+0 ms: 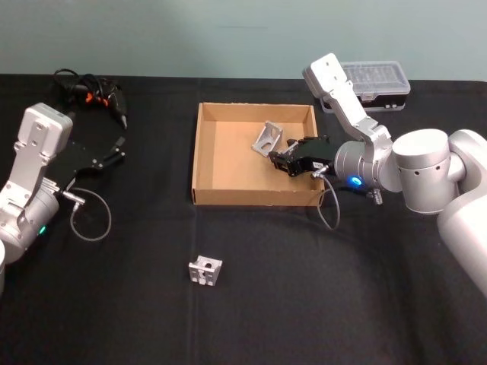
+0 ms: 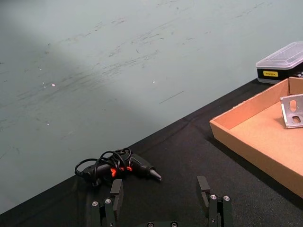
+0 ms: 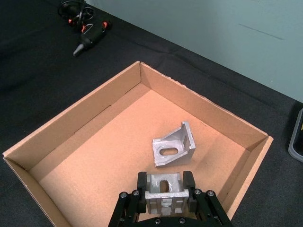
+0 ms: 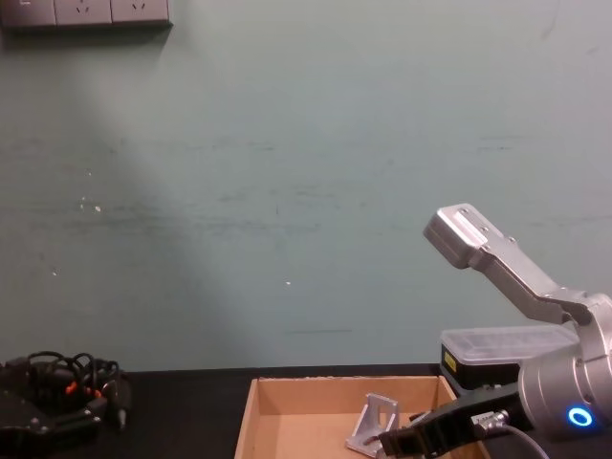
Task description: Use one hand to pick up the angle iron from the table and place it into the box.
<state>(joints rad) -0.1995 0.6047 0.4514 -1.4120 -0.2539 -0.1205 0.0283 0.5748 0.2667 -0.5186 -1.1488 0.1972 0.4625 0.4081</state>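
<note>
Yellow label (image 2: 270,74) on the plastic case (image 2: 284,59), wording unreadable

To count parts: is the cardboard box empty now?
Not empty: one angle iron lies on the floor of the box; the right gripper holds a second angle iron over it.

Silver-grey arm (image 1: 351,114), black hand (image 1: 275,161), blue light (image 1: 357,181)

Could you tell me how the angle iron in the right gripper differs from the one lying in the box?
The held angle iron is clamped between the right gripper's fingers over the box; the loose angle iron rests on its floor, untouched, farther back. Both are silver slotted brackets.
</note>
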